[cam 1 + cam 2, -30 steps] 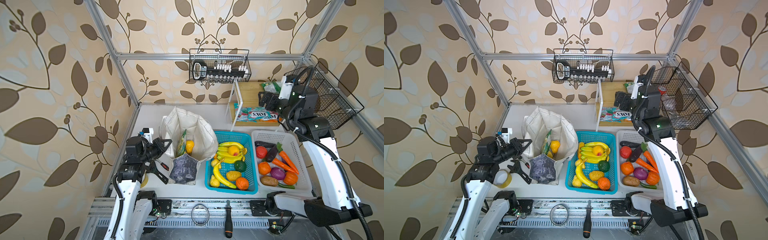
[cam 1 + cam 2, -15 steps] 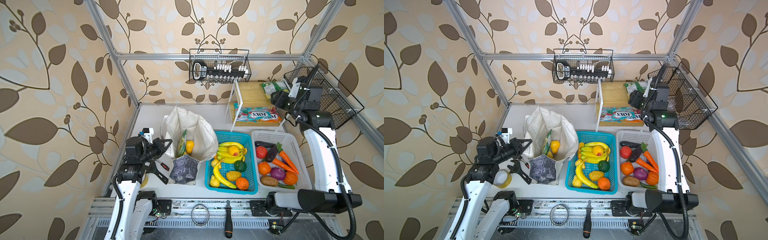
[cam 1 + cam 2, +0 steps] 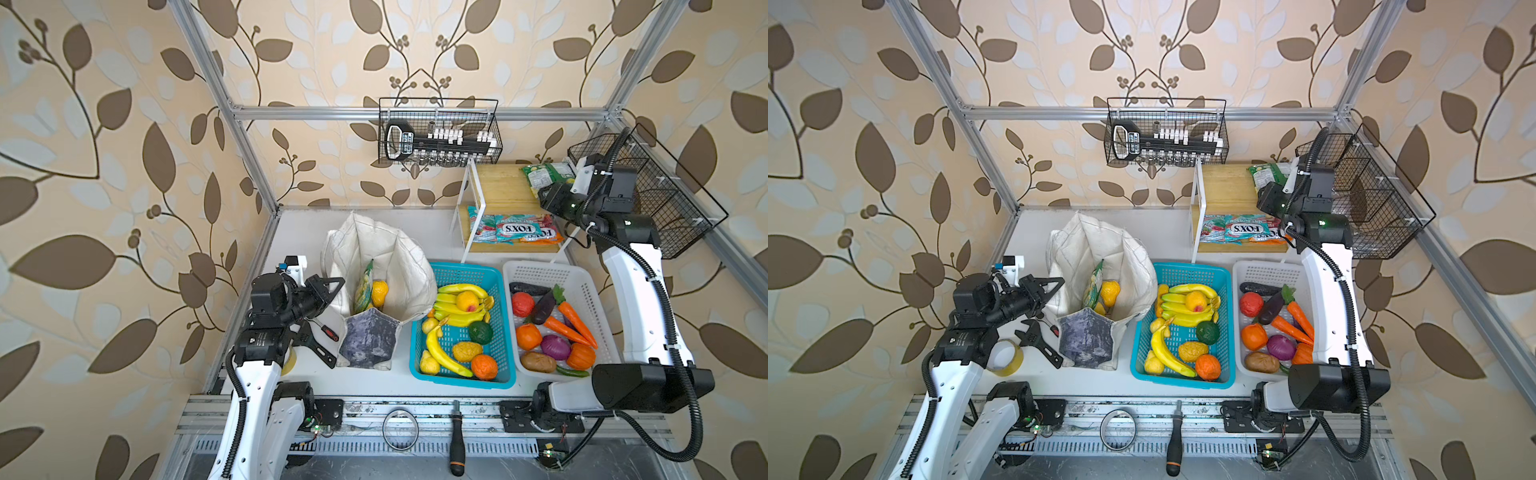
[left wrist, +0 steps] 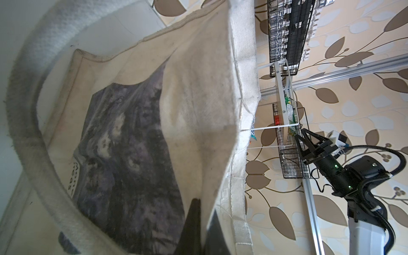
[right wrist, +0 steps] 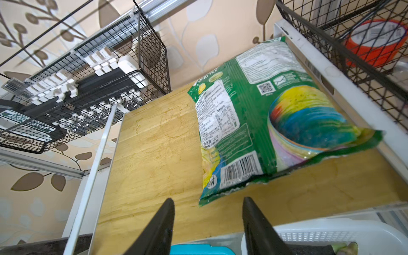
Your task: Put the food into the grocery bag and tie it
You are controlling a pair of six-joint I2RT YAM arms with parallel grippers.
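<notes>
The off-white grocery bag stands open at the left of the table. Inside it stand a green-and-yellow snack packet and a yellow toy fruit. My left gripper is shut on the bag's left rim; the left wrist view shows the bag's cloth pinched between its fingers. A second green snack packet lies on the wooden shelf top at the back right. My right gripper hovers open at its near corner. Toy carrots lie in the white basket.
A blue basket of bananas and fruit sits between the bag and the white basket. FOX'S packets lie on the lower shelf. Wire baskets hang on the back wall and the right frame. A wrench and a tape roll lie front left.
My right arm has shifted slightly and come down a little at the shelf top by the packet, and its jaws have narrowed. The left gripper has kept its hold on the bag.
</notes>
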